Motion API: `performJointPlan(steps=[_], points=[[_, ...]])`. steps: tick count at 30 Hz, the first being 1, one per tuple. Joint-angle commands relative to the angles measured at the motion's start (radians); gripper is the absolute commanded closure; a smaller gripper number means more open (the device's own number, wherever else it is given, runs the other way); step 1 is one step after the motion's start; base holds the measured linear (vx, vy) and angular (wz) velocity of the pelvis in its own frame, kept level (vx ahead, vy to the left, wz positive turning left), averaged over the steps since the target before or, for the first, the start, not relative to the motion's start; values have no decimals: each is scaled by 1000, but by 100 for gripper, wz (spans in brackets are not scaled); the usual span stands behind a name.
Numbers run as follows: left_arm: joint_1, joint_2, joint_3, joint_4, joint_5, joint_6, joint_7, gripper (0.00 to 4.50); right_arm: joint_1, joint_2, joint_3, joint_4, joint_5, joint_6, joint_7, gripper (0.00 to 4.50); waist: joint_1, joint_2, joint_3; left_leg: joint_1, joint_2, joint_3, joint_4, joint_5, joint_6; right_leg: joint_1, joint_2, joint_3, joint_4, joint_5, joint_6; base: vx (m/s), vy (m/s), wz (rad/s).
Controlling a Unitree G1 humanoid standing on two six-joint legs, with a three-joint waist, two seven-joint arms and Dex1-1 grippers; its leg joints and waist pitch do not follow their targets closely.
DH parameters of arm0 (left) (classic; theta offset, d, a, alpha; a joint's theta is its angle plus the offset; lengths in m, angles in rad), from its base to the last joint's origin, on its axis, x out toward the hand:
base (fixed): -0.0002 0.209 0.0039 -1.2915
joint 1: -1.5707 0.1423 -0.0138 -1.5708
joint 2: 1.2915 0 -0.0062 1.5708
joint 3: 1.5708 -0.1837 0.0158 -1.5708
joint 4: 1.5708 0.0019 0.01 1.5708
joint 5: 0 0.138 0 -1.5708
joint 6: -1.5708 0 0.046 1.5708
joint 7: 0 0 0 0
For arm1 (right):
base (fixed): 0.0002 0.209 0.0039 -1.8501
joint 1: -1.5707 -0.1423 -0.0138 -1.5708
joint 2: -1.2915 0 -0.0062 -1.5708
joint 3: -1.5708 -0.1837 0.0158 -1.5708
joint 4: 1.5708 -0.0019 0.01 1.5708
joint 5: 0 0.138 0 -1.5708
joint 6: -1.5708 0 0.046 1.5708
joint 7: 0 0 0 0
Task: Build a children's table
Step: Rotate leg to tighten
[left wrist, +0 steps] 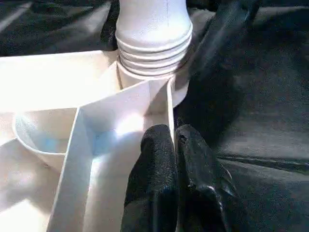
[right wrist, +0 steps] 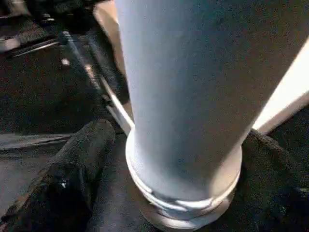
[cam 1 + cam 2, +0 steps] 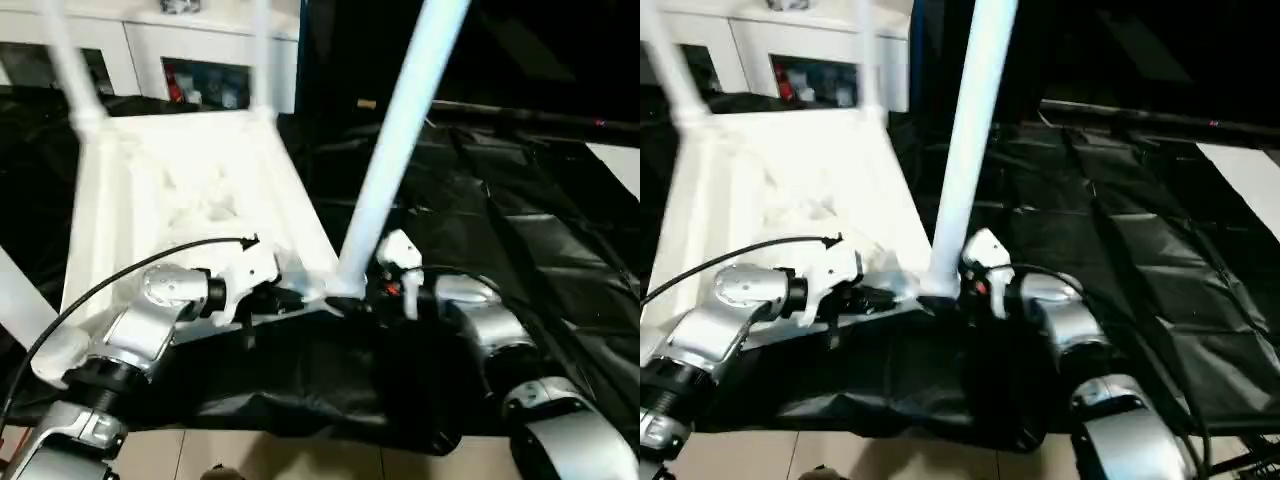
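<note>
Pincers first: seen from the head, the left gripper (image 3: 290, 298) sits at the near edge of the upturned table top (image 3: 190, 200), black fingers pressed together on the thin rim wall, pinning that corner down. The right gripper (image 3: 375, 292) stands at the foot of the near leg (image 3: 400, 140), which rises steeply out of the corner socket and leans a little towards the far right. Two more legs (image 3: 75, 75) already stand in the far corners, and the top lies ribs-up on black sheeting (image 3: 500, 230), with a white cabinet (image 3: 200, 60) behind it.

From the left wrist, the two fingertips (image 1: 159, 159) are closed with a rib of the top caught between them, right next to the socket. The threaded end (image 1: 153, 48) of the leg shows several ridges still above the socket mouth, so I would judge it not yet fully seated.

From the right wrist, one black finger (image 2: 79, 169) stands off to one side of the leg base (image 2: 186, 193) and the other pad is at the opposite edge, so the jaws are spread apart around the leg, not squeezing it.

To do this well, I would say: keep the left clamp firm so the top cannot spin, regrip low on the leg, hold it straight to the socket, and turn in short twists until the ridges vanish.
</note>
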Motion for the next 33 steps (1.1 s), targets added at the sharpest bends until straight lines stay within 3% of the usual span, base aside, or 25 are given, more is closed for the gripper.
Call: performJointPlan(steps=[1,12,17,21,25,29,31,33], points=[[-4,-17,-11,-15,-47,-22,-27,450,13,1,18,-37,22,20,59,68,-1,6,-57,11,9,10,-63,-301,16,38,-51,39,-76,-307,-179,0,0,0],[-1,1,-6,-11,-44,-18,-59,450,24,5,18,-59,30,44,86,158,3,2,-59,10,9,10,-63,-269,10,39,-52,38,-70,-270,-184,0,0,0],[-6,-12,6,2,-23,-35,-1,450,39,21,9,-57,21,44,25,176,4,2,-57,10,9,9,-65,-285,4,38,-53,39,-75,-304,-172,0,0,0],[-34,-55,21,27,37,0,155,450,20,91,-52,9,4,50,-241,178,-5,4,-53,13,7,4,-70,-330,-29,34,-56,38,-83,-398,-144,0,0,0],[-45,-104,32,22,62,29,266,450,-11,162,-89,77,-11,63,-479,178,-19,7,-54,12,5,-1,-69,-361,-38,32,-57,36,-91,-461,-121,0,0,0],[-37,-137,29,-8,80,70,328,450,-23,227,-109,104,-4,78,-586,178,-29,10,-56,13,5,-1,-69,-360,-35,29,-53,38,-88,-414,-132,0,0,0],[-24,-160,23,-40,85,97,354,450,-23,261,-96,119,-23,48,-612,178,-31,10,-59,10,5,1,-68,-341,-31,33,-52,38,-82,-360,-146,0,0,0],[-12,-171,19,-62,78,108,353,450,-21,275,-88,121,-26,31,-604,122,-33,8,-59,6,6,2,-68,-321,-24,36,-51,38,-77,-318,-157,0,0,0]])
